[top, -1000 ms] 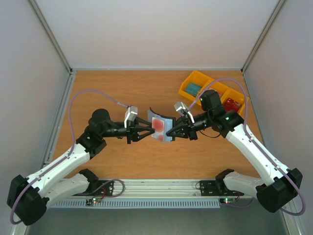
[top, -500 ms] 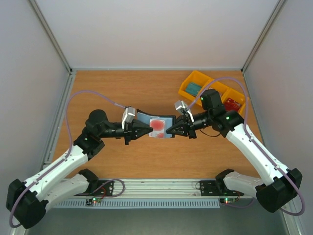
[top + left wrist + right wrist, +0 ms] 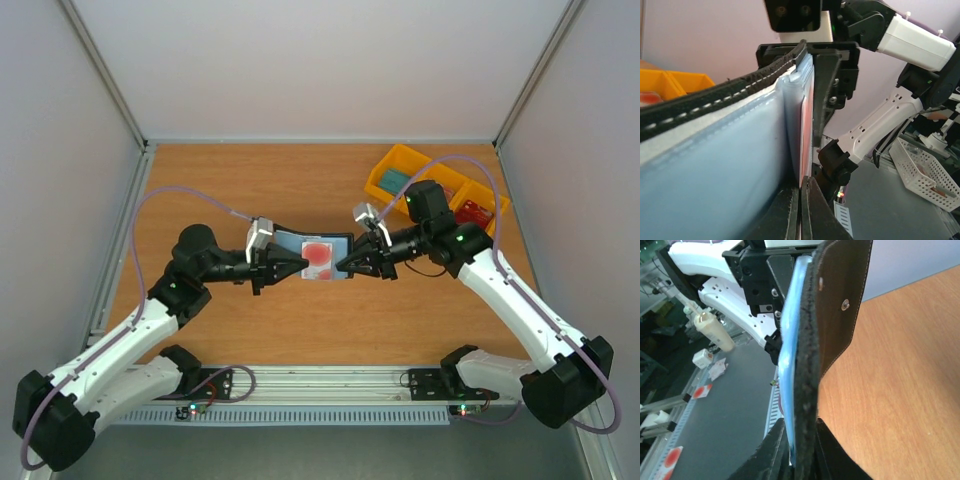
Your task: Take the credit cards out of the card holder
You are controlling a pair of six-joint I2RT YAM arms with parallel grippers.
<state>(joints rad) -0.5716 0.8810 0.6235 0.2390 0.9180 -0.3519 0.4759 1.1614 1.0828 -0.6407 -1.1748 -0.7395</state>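
Observation:
The card holder (image 3: 293, 243) is held open in the air over the middle of the table, stretched between my two grippers. A white credit card (image 3: 318, 252) with red circles shows in its inner pocket. My left gripper (image 3: 300, 263) is shut on the near edge of that white credit card (image 3: 806, 125), where it sticks out of the blue-grey pocket (image 3: 715, 165). My right gripper (image 3: 343, 266) is shut on the card holder's dark stitched edge (image 3: 810, 365). The closure tab (image 3: 845, 305) with its snap hangs on the far side. Any other cards are hidden.
A yellow three-compartment tray (image 3: 405, 150) stands at the back right, close behind the right arm, with a teal thing and a red thing in it. Grey walls close the table in on the left, back and right.
My left gripper has shut on the card's edge. The card holder, bent upward a second ago, is now pulled out flatter, and both grippers have shifted slightly left.

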